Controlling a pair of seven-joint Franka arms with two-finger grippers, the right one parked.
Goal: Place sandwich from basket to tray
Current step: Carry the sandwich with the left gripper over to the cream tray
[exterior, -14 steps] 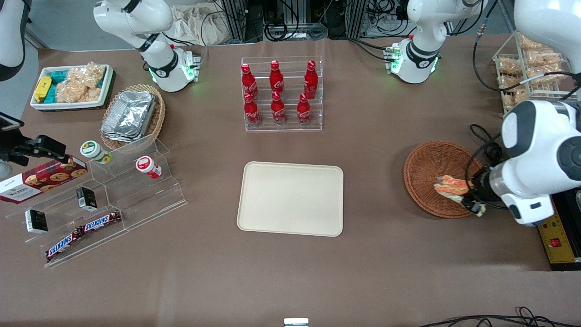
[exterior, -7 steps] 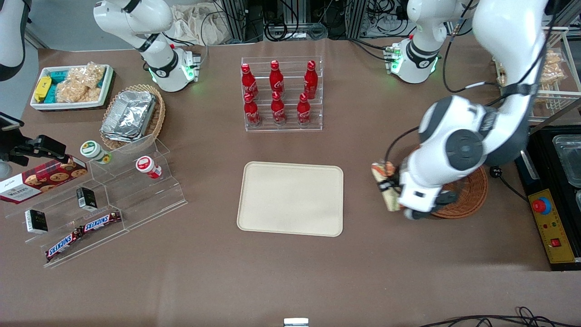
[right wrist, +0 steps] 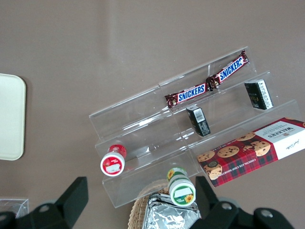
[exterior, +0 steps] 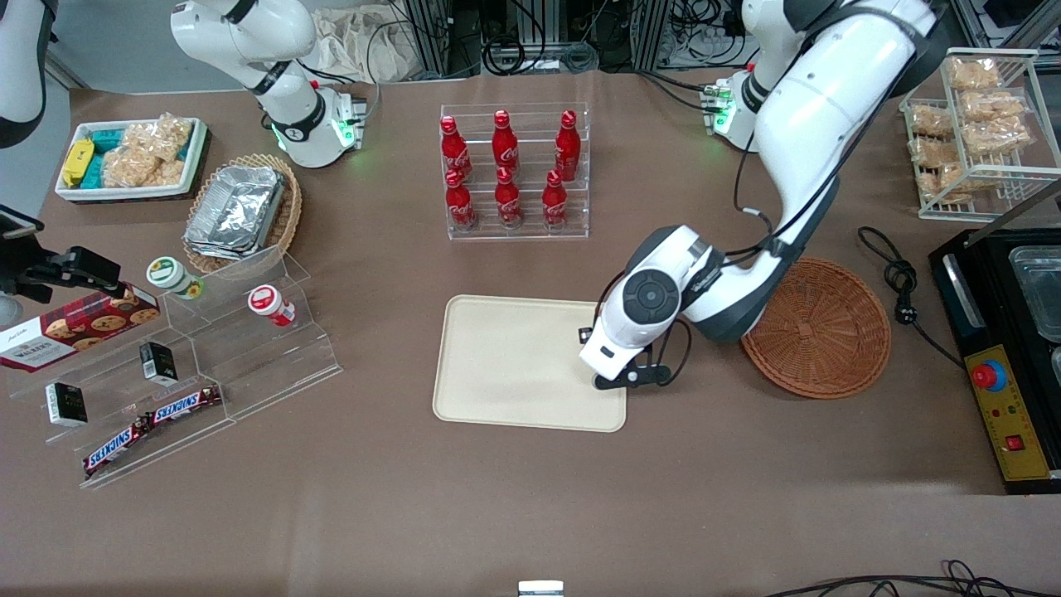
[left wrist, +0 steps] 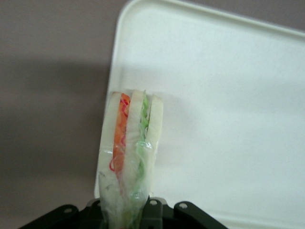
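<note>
The sandwich (left wrist: 128, 152), a pale wedge with orange-red and green layers in clear wrap, is held on edge in my left gripper (left wrist: 126, 214), which is shut on it. It hangs over the rim of the cream tray (left wrist: 214, 95), at the tray's end nearest the basket. In the front view the gripper (exterior: 620, 375) sits over that end of the tray (exterior: 514, 365), and the wrist hides the sandwich. The reddish-brown wicker basket (exterior: 816, 327) lies empty on the table beside the arm, toward the working arm's end.
A clear rack of red bottles (exterior: 514, 170) stands farther from the camera than the tray. A black cable (exterior: 899, 282) and a control box (exterior: 1007, 414) lie by the basket. A tiered acrylic shelf (exterior: 199, 365) with snacks stands toward the parked arm's end.
My gripper has carried the sandwich out of the basket, across the table, to above the tray's rim. The basket is now empty.
</note>
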